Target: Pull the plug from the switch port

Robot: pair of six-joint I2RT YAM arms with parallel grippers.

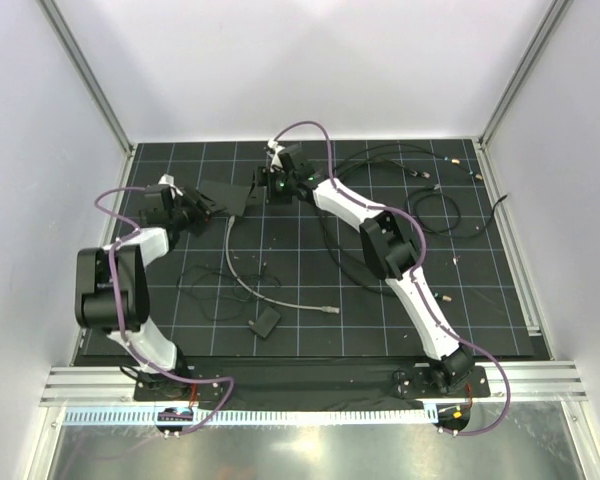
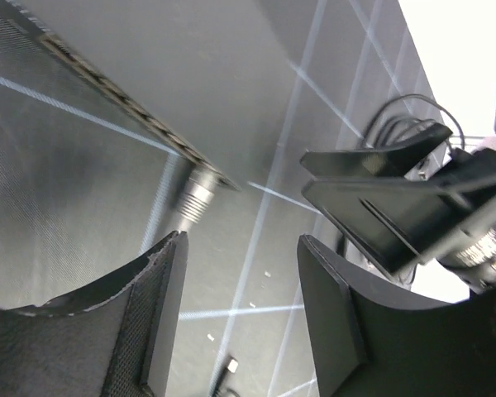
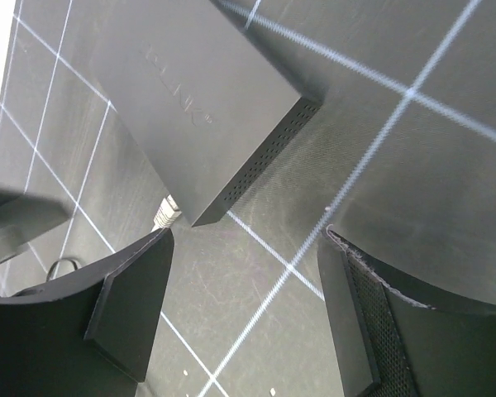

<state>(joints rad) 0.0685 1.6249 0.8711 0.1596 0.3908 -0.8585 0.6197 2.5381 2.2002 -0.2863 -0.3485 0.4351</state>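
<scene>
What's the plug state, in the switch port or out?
In. The plug butts straight into the switch along its port edge in the left wrist view; no gap shows.

White walls point(image 1: 300, 60), black gridded mat point(image 1: 500, 300)

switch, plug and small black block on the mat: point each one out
switch point(image 3: 190, 99): right wrist view, flat top face.
plug point(image 2: 195, 197): left wrist view, silvery body by the switch's edge.
small black block point(image 1: 264, 324): top external view, its middle.
</scene>
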